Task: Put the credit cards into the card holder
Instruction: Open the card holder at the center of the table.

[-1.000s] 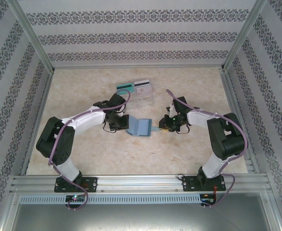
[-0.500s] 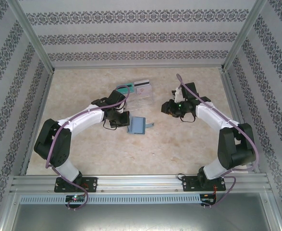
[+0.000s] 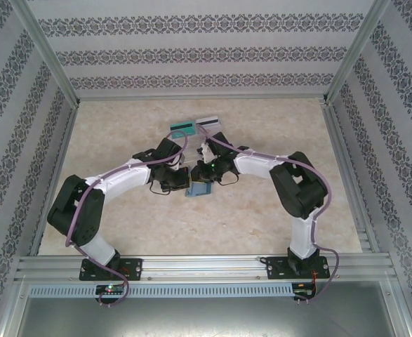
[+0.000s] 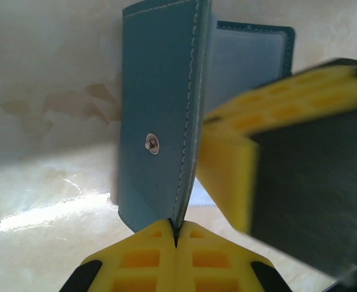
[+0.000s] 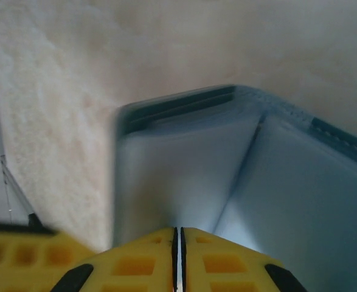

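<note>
Holder [image 3: 199,188] sits mid-table [image 3: 121,126], between the two grippers and just in front of the clear trays [image 3: 209,146].

Left gripper [image 4: 175,236]: closed tight on the lower edge of the holder's outer flap, the one with the snap stud [image 4: 152,144]. The flap stands near vertical, so the grey pockets face the right arm. My reading: you pinch it this way to prop the holder open and stop it sliding when a card is pushed in.

Right gripper [image 5: 178,242]: pads drawn together to a hairline slit, with nothing visible between them. It hangs directly over the fold of the pockets, close beside the flap's inner face. Touching or not: cannot tell.

Cards: the teal card [image 3: 184,127] and white card [image 3: 207,121] lie at the far edge of the trays, well apart from the holder and not yet in. The pockets are blurred, so you cannot confirm whether one is already filled.

Judgement: the right arm must fetch from the trays next. Risk: the thin flap slips out of the left pinch and the holder folds shut.
</note>
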Robot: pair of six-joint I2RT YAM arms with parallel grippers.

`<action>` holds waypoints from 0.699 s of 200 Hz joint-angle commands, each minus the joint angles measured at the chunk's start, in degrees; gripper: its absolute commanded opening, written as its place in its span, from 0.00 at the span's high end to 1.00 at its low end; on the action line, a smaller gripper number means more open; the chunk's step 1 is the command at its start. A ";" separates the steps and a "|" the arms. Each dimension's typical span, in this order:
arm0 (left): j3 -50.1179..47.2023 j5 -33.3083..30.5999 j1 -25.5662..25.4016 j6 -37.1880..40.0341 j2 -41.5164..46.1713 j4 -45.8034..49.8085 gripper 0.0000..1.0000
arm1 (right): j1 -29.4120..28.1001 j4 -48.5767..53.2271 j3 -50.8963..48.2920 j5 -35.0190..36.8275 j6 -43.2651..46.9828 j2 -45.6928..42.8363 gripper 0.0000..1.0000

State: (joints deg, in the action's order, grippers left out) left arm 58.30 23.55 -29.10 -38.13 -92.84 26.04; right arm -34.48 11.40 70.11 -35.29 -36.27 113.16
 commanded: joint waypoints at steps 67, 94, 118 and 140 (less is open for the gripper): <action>-5.36 -9.20 5.54 1.89 0.77 7.23 0.88 | 3.46 -0.65 -3.33 4.47 2.17 2.87 0.86; -5.47 -13.13 5.80 3.34 -2.51 9.07 0.75 | 4.07 -0.07 -3.99 4.90 2.79 3.11 0.86; -5.27 -12.52 5.79 3.50 -4.77 8.63 0.59 | 4.19 -0.06 -4.35 5.06 2.79 2.86 0.86; -4.17 -13.34 5.79 3.99 -4.95 10.00 0.52 | 4.16 0.21 -4.30 4.64 2.79 2.45 0.86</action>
State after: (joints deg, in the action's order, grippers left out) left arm 54.33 14.33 -24.03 -35.55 -96.29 30.85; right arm -31.05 8.29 67.66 -34.30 -35.20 115.44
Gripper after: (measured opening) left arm 0.463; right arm 0.137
